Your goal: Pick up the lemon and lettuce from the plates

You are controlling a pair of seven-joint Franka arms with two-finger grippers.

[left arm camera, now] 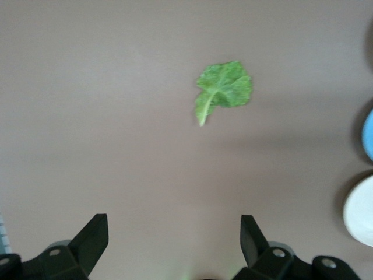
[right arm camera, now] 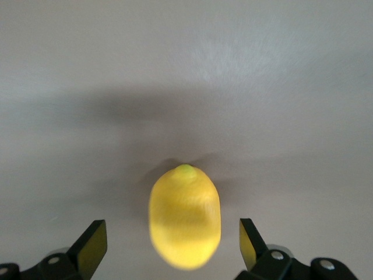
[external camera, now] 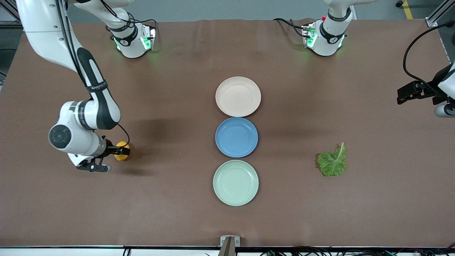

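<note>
The yellow lemon is off the plates, low on the brown table toward the right arm's end. My right gripper is open above it, both fingers apart from its sides. The crinkled green lettuce lies flat on the table toward the left arm's end. My left gripper hangs open and empty over the table's edge, farther from the front camera than the lettuce. The beige-pink plate and the mint green plate are bare.
A blue plate sits between the two other plates in a row down the table's middle. Both arm bases stand at the table's top edge. A black cable loops above the left hand.
</note>
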